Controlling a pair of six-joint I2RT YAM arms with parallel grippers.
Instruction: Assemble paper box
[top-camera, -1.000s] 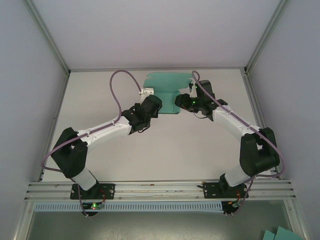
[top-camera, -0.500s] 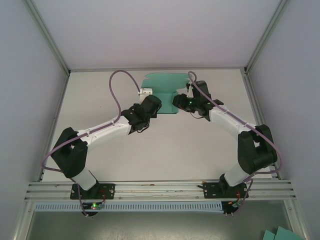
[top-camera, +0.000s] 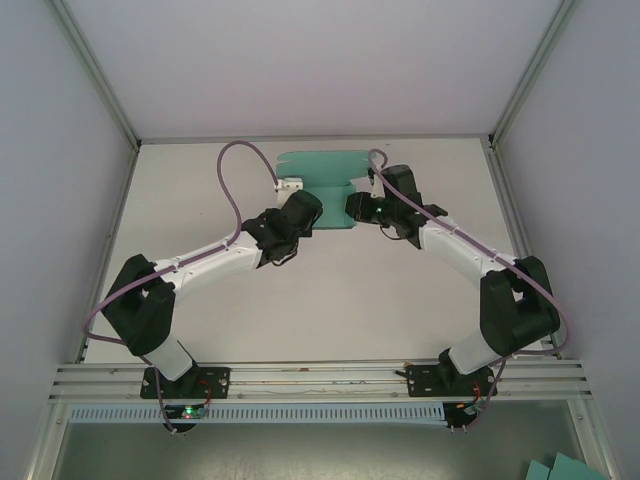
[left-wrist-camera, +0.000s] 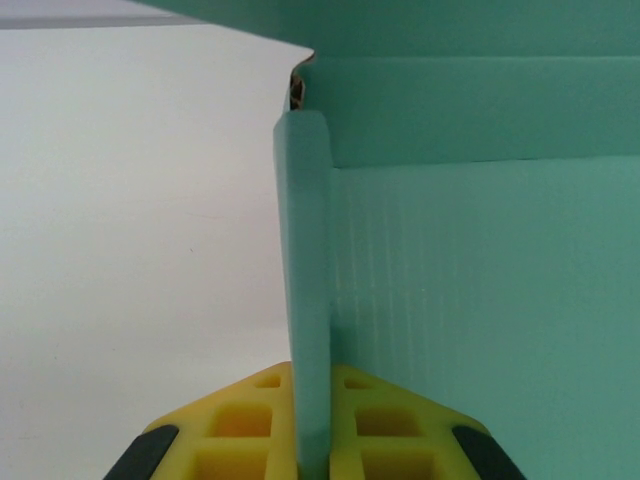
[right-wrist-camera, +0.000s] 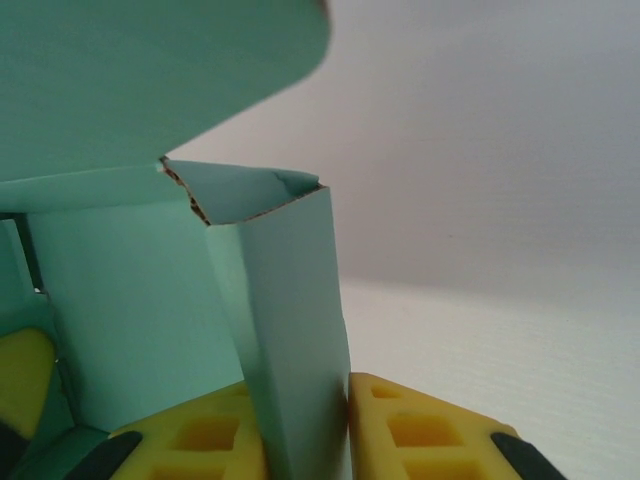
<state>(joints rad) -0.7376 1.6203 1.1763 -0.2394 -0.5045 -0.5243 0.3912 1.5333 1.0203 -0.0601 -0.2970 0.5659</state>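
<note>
You have the paper box (top-camera: 318, 168) half-formed, with the far edge of the table (top-camera: 330, 300) just behind it and both arms reaching in at its near side. The left gripper (left-wrist-camera: 312, 400) sits at the box's left and is clamped on an upright side flap (left-wrist-camera: 305, 250), with the yellow pads (left-wrist-camera: 385, 420) pressed against either face of it; the right gripper (right-wrist-camera: 300, 400) sits at the box's right, its pads on either side of a folded corner wall (right-wrist-camera: 285, 300), still partly open and not yet closed on the card.

Treat the card as very light and thin; it looks stiff enough to stand along its creases, but it will likely bow, crumple or tear if you squeeze mid-panel or pull the two grips apart; the raw brown edge at the top of the corner wall suggests how easily it frays. Its face looks smooth, so expect it to slide through the pads under a sideways tug; take hold low on a flap, close to a fold line, where it should be stiffest, and move both arms together.

As a container the box is unfinished; some walls are raised, and a broad lid panel (right-wrist-camera: 150, 70) with a rounded corner hangs open above the box's right side; I see nothing inside it.
</note>
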